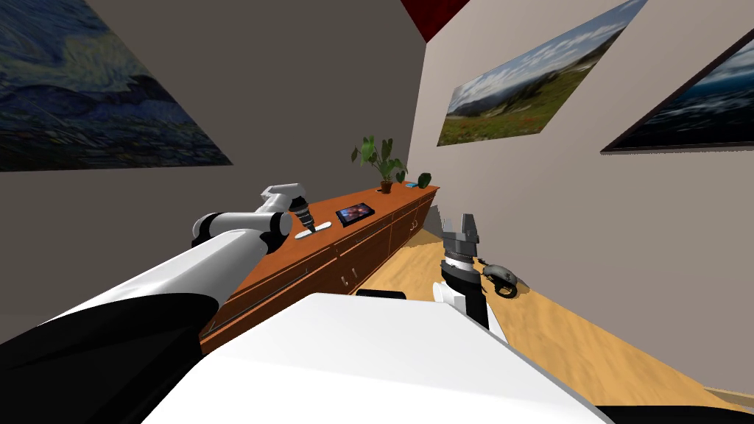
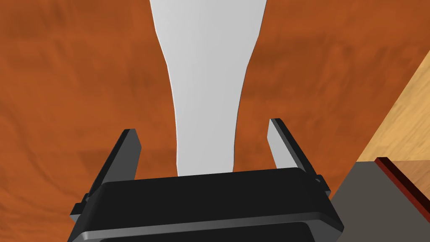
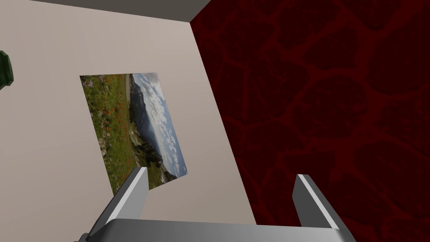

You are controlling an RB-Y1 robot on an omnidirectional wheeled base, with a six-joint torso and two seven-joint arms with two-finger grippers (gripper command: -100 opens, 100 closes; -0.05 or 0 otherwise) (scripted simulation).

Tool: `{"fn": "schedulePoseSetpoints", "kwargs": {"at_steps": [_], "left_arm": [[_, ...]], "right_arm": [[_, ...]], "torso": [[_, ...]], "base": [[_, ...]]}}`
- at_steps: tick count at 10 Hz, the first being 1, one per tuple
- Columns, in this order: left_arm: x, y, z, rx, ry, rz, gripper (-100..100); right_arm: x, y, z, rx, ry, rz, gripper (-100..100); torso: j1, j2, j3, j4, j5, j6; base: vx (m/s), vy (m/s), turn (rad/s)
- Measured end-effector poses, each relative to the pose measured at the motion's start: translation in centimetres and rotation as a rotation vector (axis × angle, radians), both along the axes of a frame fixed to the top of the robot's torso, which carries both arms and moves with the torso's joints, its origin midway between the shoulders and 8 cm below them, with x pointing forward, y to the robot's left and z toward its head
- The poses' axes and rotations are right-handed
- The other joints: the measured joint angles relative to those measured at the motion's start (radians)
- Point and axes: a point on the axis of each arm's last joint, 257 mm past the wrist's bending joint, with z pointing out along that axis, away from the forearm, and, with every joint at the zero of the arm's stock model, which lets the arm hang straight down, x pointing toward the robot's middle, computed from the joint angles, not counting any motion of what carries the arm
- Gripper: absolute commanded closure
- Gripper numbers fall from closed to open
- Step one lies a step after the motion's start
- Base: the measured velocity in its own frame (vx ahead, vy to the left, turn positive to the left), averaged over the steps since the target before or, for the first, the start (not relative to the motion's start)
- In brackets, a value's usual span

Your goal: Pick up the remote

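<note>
Long orange-brown sideboard (image 1: 368,243) carries the slim white remote (image 2: 210,63), at twelve o'clock from the left gripper (image 2: 202,127), whose fingers stand wide apart either side of its narrow end, holding nothing. Probably light, stiff and slick, so pinch that waist. Right gripper (image 1: 460,221) gapes empty.

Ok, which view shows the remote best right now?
The left wrist view: the pale grey remote lies large on the brown cabinet top, running between the left gripper's open fingers. The head view shows it as a small pale sliver under that gripper. The right gripper, open, points away from it.
</note>
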Motion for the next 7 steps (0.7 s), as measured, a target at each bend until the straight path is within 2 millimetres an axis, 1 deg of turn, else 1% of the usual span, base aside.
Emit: {"fn": "schedulePoseSetpoints", "kwargs": {"at_steps": [1,3,5,6,7], "left_arm": [[0.0,0.0,0.0,0.000,0.000,0.000,-100],[0.0,-0.1,-1.4,0.001,0.000,-0.005,-100],[0.1,-0.2,-1.7,0.000,0.001,-0.004,-100],[0.2,-0.1,-1.7,0.000,0.000,-0.005,100],[0.1,-0.2,-1.8,-0.001,0.001,-0.005,100]], "right_arm": [[0.0,0.0,0.0,0.000,0.000,0.000,0],[0.0,0.0,0.0,0.000,0.000,0.000,0],[0.0,0.0,0.0,0.000,0.000,0.000,0],[0.0,0.0,0.0,0.000,0.000,0.000,0],[0.0,0.0,0.0,0.000,0.000,0.000,0]], "torso": [[0.000,0.000,0.000,0.000,0.000,0.000],[0.000,0.000,0.000,0.000,0.000,0.000],[0.000,0.001,0.000,0.000,0.000,0.000],[0.000,0.001,0.000,0.000,0.000,0.000],[0.001,0.000,0.000,0.000,0.000,0.000]], "base": [[0.005,0.000,0.016],[0.004,0.000,0.009],[0.000,0.000,0.000],[0.000,0.000,0.000],[0.000,0.000,0.000]]}}
